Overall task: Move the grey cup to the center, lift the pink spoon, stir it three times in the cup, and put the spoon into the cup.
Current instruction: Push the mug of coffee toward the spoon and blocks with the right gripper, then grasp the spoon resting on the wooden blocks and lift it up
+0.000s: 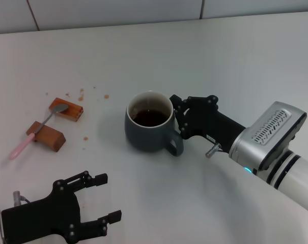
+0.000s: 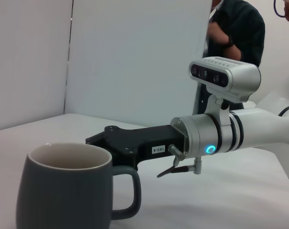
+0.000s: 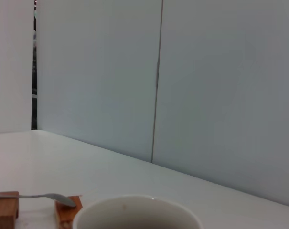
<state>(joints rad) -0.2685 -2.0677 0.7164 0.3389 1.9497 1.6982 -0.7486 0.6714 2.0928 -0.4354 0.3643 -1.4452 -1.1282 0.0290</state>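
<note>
Grey cup (image 1: 149,128) sits mid-table, dark liquid inside, handle toward the robot. Right gripper (image 1: 180,118) is against the cup's right side near the rim; its fingers are closed. Pink spoon (image 1: 37,129) lies well left, bridging two wooden blocks (image 1: 56,124). Left gripper (image 1: 95,199) hovers low near the front edge, fingers apart, holding nothing.

We see open tabletop (image 1: 159,61) behind the cup (image 1: 148,127) toward the far edge and along the near edge. The right end effector (image 1: 178,118) crowds the cup's right side. Two wooden blocks (image 1: 66,109) carrying the spoon (image 1: 34,133) occupy the left edge.
</note>
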